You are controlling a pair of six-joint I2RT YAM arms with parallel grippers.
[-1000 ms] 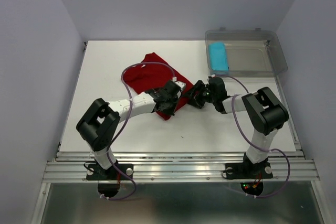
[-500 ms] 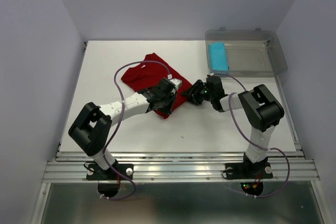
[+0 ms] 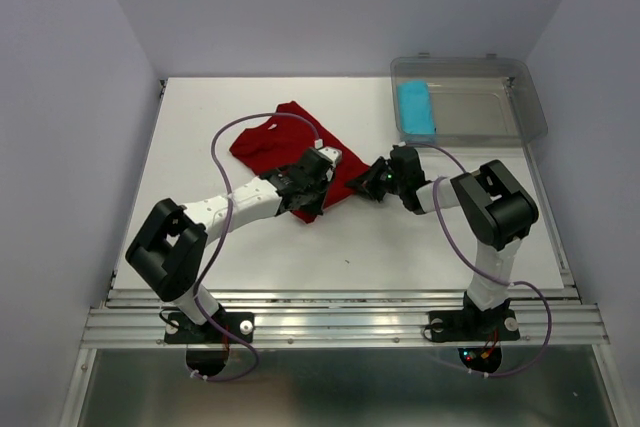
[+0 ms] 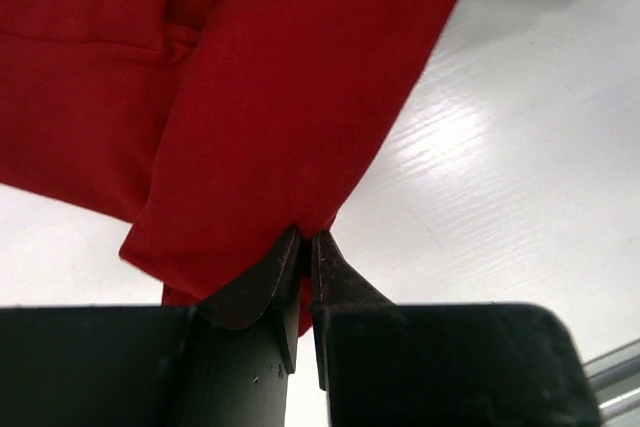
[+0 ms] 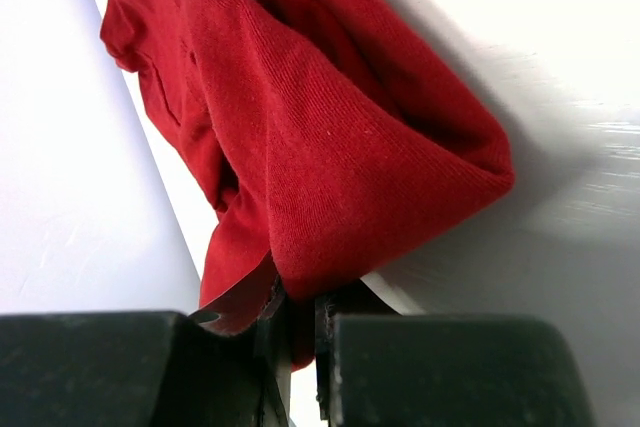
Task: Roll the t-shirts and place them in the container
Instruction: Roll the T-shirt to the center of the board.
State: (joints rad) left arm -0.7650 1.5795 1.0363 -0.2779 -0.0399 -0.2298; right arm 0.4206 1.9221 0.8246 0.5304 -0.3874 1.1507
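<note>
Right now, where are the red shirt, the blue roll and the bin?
red shirt (image 3: pixel 268 145): top view, far flat part.
blue roll (image 3: pixel 416 110): top view, its middle.
bin (image 3: pixel 527 99): top view, right wall.

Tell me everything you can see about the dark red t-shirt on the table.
The dark red t-shirt is plain, soft knit cloth, lying crumpled and partly folded on the white table, not yet rolled. The left gripper and the right gripper each pinch a fold at its near end.
</note>
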